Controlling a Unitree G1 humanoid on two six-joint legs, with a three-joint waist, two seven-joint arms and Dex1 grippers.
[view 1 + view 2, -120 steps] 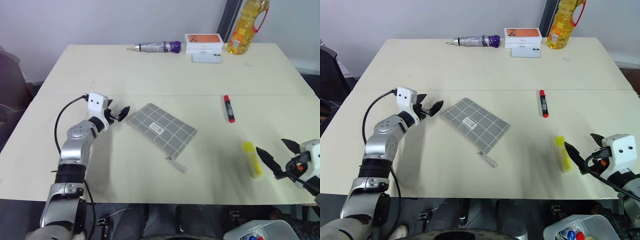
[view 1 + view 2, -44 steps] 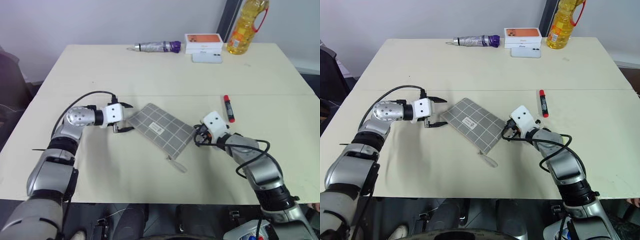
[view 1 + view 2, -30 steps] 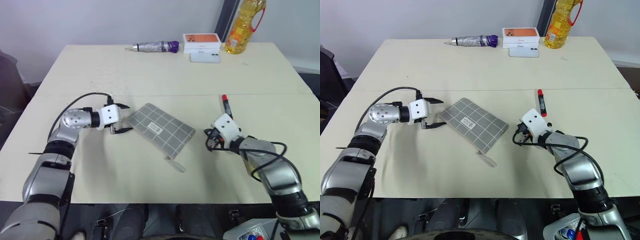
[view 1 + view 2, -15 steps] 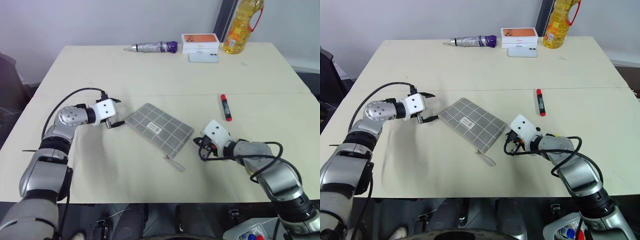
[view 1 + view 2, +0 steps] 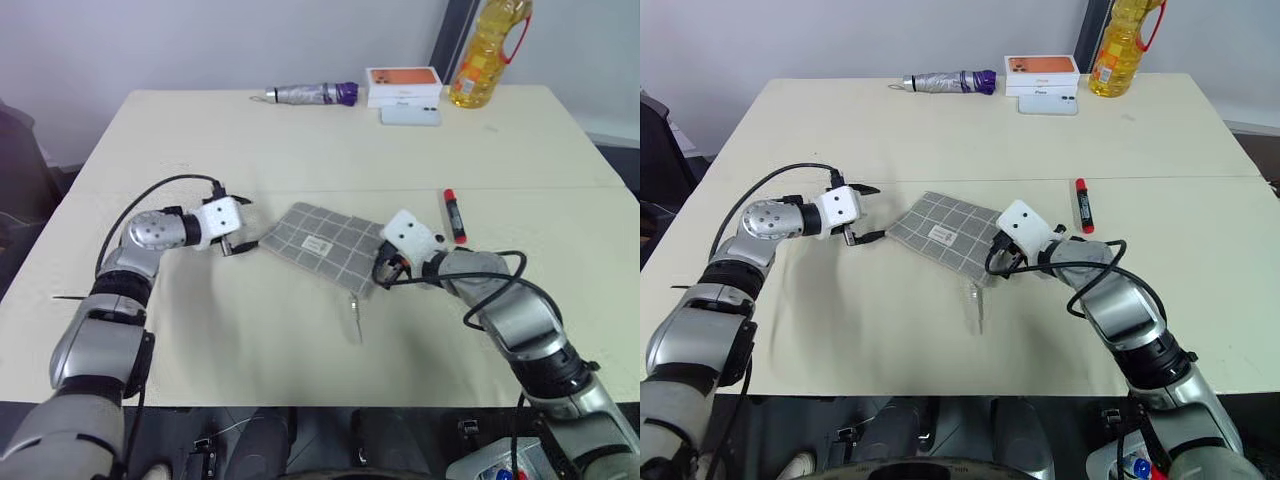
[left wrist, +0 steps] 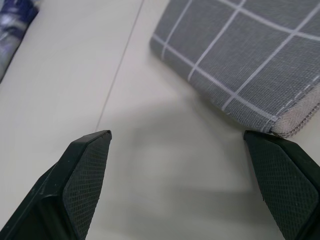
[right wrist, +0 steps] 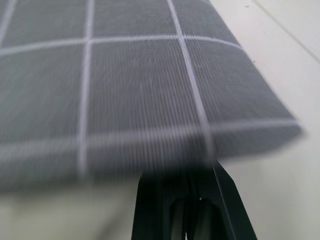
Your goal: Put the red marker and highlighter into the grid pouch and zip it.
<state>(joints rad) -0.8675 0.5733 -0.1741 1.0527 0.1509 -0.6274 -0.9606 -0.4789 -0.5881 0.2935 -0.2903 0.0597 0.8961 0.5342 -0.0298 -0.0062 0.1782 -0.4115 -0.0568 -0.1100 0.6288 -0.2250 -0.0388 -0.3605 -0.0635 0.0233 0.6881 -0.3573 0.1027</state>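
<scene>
Head views: pale cream table (image 5: pixel 300 140) against a plain wall. At its far edge lie a silver-and-purple cylinder (image 5: pixel 310 94), an orange box (image 5: pixel 406 82) and an oil bottle (image 5: pixel 482 50). The grid pouch (image 5: pixel 322 246) lies mid-table, its right edge raised off the surface, the zipper pull (image 5: pixel 354 310) dangling below. The right gripper (image 5: pixel 384 268) has its fingers pressed together at that raised edge, apparently pinching the fabric; I cannot confirm the pinch. The left gripper (image 5: pixel 240 237) sits just beside the pouch's left corner, fingers spread, not touching. The red marker (image 5: pixel 455 216) lies just beyond the right wrist. I do not see the highlighter.

Left wrist view: both fingers (image 6: pixel 85 172) stand wide apart over bare table, with the pouch corner (image 6: pixel 250 65) ahead of them, right at the tip of the right-hand one.

Right wrist view: closed fingers (image 7: pixel 187 205) tucked under the pouch (image 7: pixel 125 85), which drapes over them.

Judgement: the pouch is light, soft cloth and will sag, so I should pin the left corner and work the pull. The marker is light, rigid and round and may roll; grip its middle band.
</scene>
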